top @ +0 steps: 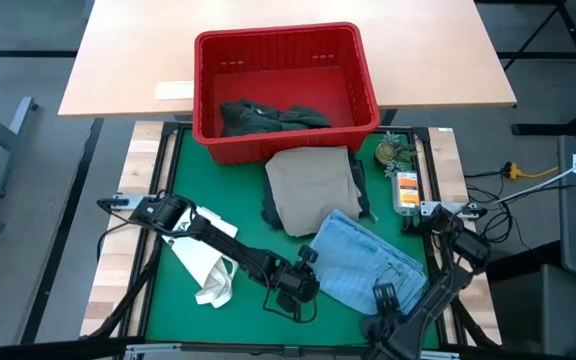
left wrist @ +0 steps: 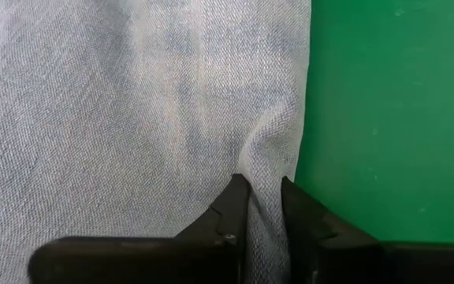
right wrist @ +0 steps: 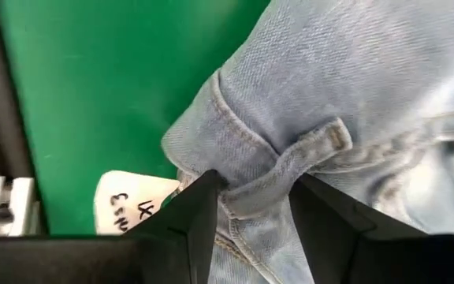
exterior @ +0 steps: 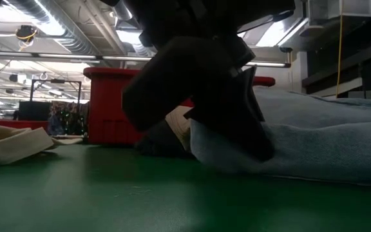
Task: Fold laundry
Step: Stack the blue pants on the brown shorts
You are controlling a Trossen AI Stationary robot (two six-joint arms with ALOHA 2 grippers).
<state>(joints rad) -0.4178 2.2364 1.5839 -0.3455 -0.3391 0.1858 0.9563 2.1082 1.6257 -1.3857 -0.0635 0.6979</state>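
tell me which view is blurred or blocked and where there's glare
Low view: a dark, out-of-focus arm fills the middle, hiding part of the light blue jeans, with bright ceiling lights behind. Both wrist views are sharp on the denim weave; high view is evenly lit on the green mat.

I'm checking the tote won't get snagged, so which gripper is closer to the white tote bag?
Left. The left gripper pinches the light blue jeans' edge on the side facing the white tote bag. The right gripper grips the jeans' waistband on their far side from the bag.
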